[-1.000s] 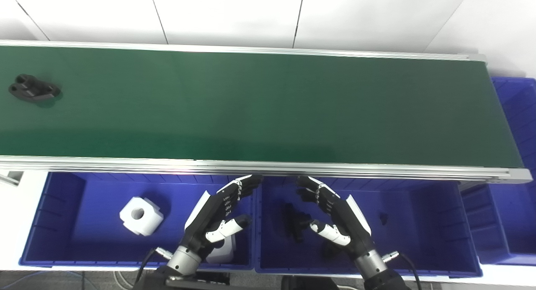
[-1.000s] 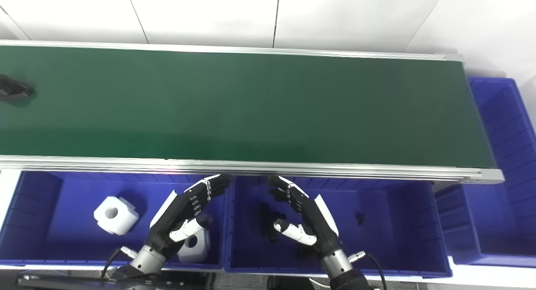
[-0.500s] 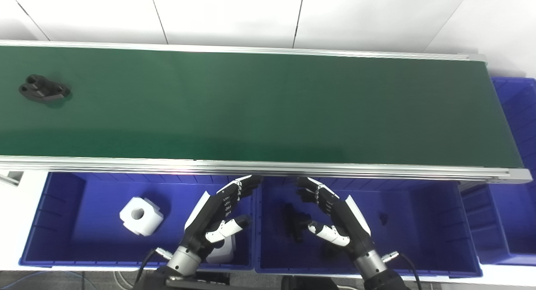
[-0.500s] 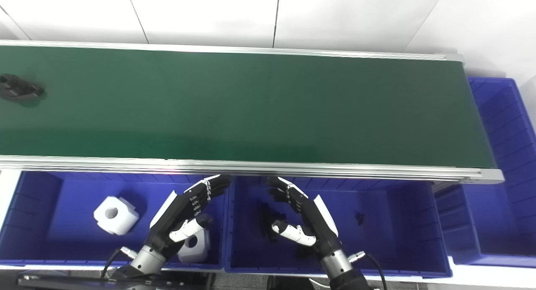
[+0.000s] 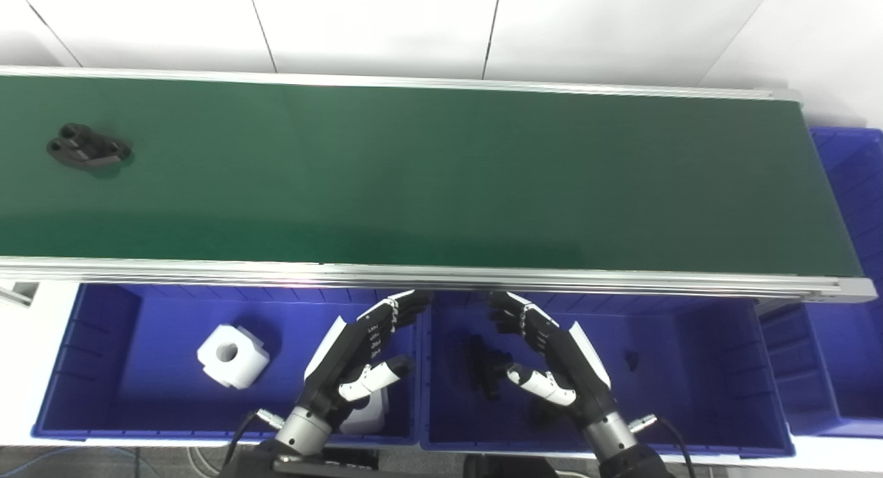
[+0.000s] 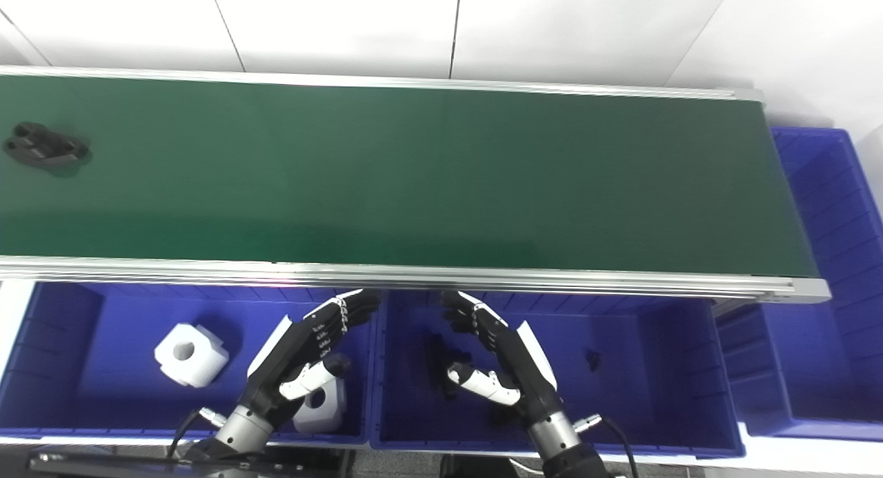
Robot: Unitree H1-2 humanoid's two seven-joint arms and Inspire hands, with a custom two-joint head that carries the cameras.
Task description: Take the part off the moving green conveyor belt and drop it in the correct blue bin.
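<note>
A black part (image 6: pixel 43 149) lies on the green conveyor belt (image 6: pixel 428 181) near its left end. Below the belt, the left hand (image 6: pixel 303 361) and right hand (image 6: pixel 498 357) hover empty, fingers spread, over two blue bins (image 6: pixel 662 395). The left bin holds two white blocks (image 6: pixel 190 354).

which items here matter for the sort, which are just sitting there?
In play:
black part on the green belt
left bin, right bin
left hand, right hand, both open, empty

Idle:
white blocks in the left bin
black pieces in the right bin
far-right bin
</note>
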